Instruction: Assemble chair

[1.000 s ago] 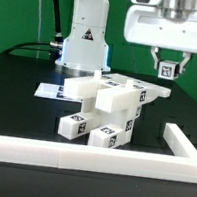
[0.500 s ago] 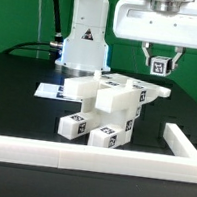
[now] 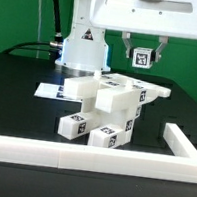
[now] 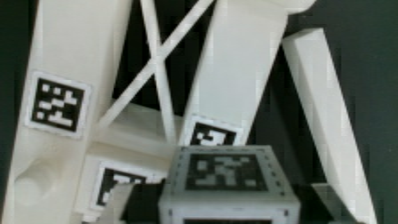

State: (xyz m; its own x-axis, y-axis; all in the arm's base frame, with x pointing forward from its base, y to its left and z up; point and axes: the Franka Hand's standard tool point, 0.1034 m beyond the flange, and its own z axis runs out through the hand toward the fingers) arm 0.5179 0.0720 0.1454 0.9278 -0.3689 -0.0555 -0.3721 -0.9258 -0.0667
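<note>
The partly joined chair (image 3: 108, 106), white blocky slabs and bars with black-and-white tags, stands mid-table. My gripper (image 3: 142, 54) hangs in the air above its back part, shut on a small white tagged cube (image 3: 142, 58) that sits between the dark fingers. In the wrist view that cube (image 4: 222, 180) fills the near edge, its tag facing the camera, and under it lie the chair's long white slabs (image 4: 240, 70) with several tags. The fingertips themselves are hidden in the wrist view.
A long white L-shaped border rail (image 3: 78, 158) runs along the front and up the exterior view's right. The marker board (image 3: 49, 88) lies flat behind the chair at the exterior view's left. The robot base (image 3: 81, 46) stands at the back.
My gripper has carried the small cube toward the exterior view's left and slightly up, from beside the chair to above it. The chair has not moved.
</note>
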